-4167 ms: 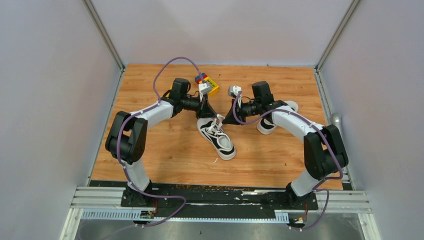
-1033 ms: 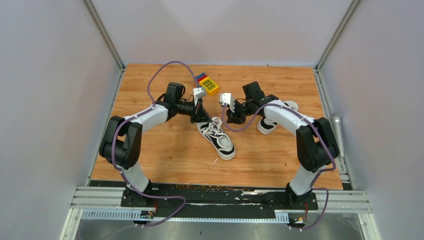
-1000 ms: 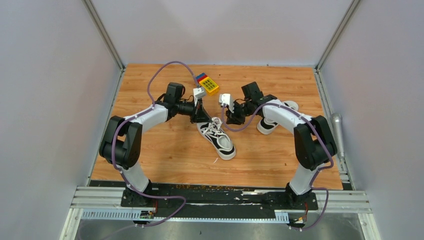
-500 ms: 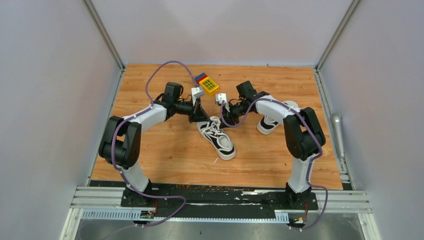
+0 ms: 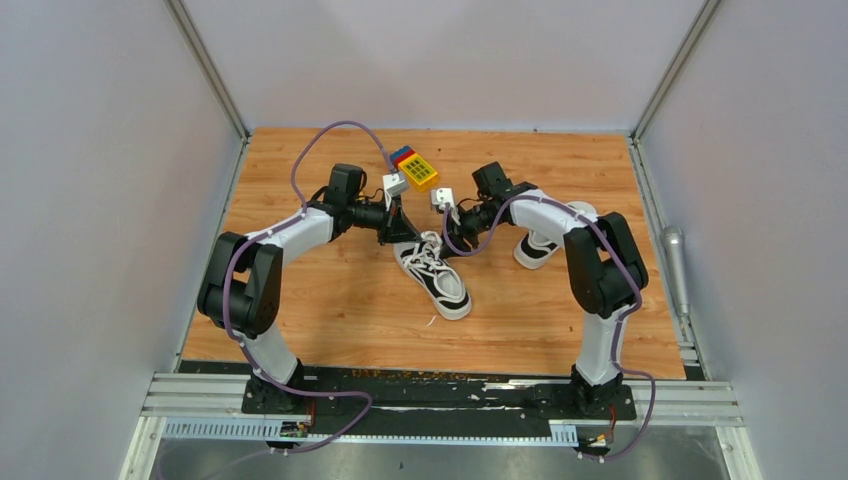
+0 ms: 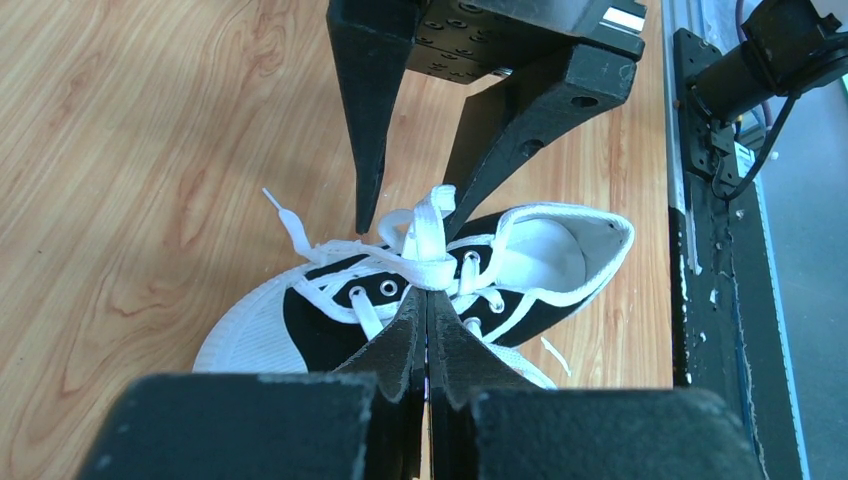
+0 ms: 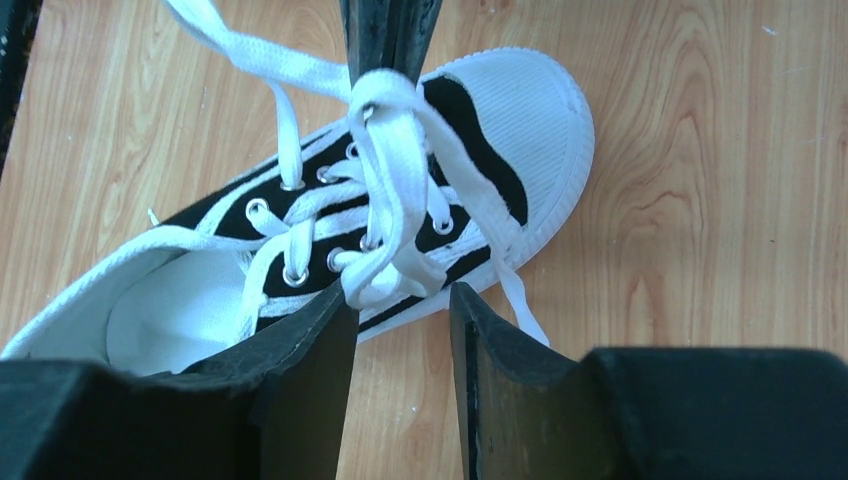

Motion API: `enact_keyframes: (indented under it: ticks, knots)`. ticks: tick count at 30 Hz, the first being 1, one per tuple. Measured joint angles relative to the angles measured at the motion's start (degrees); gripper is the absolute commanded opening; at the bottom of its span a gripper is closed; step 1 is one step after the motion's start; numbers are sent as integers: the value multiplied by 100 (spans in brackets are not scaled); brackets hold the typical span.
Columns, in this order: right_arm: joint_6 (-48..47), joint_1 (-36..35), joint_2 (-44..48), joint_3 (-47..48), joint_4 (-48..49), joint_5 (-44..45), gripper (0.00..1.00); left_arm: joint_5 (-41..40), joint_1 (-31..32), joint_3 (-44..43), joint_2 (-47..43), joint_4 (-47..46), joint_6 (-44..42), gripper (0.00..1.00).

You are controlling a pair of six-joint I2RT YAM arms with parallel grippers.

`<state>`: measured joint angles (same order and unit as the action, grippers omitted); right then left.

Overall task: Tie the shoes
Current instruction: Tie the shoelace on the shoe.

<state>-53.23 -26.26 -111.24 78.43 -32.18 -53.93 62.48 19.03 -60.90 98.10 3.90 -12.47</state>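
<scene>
Top external: two arms reach in over the wooden table [image 5: 300, 300] and meet above a black-and-white shoe [image 5: 445, 285] lying near the middle, its toe pointing away from their bases. The left gripper [image 5: 408, 236] and right gripper [image 5: 447, 228] face each other over the shoe's laces. A second shoe [image 5: 535, 250] lies off to the right, partly under the right arm, its lacing too hidden to judge. Toy blocks [image 5: 415, 168] sit just beyond the grippers.

Left wrist: the left gripper's fingers are pressed tight together on the white laces [image 6: 330, 250], pinching the base of a raised loop [image 6: 428, 225] above the eyelets. The right gripper's two fingers come down on either side of that loop. One free lace end trails onto the wood beside the shoe.

Right wrist: the right fingers stand partly apart with nothing gripped – bare wood shows in the gap, just off the shoe's side. The loop runs up from the tangle of lacing to the closed left fingers at the top of the view.

The bow on the first shoe appears to be in progress, with one loop held. The next move likely calls for the right gripper to close on the other strand and carry it round the loop – while the left keeps its pinch
</scene>
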Motion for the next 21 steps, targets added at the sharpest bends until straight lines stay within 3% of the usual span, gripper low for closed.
enact_keyframes:
  ticks: [8, 21]
  knots:
    - [-411, 133, 20, -85, -140, 144, 35, 0, -4, 0, 0, 17, -28, 0]
    - [-81, 76, -219, -72, 498, 129, 28, -2, -4, 0, 0, 17, -28, 0]
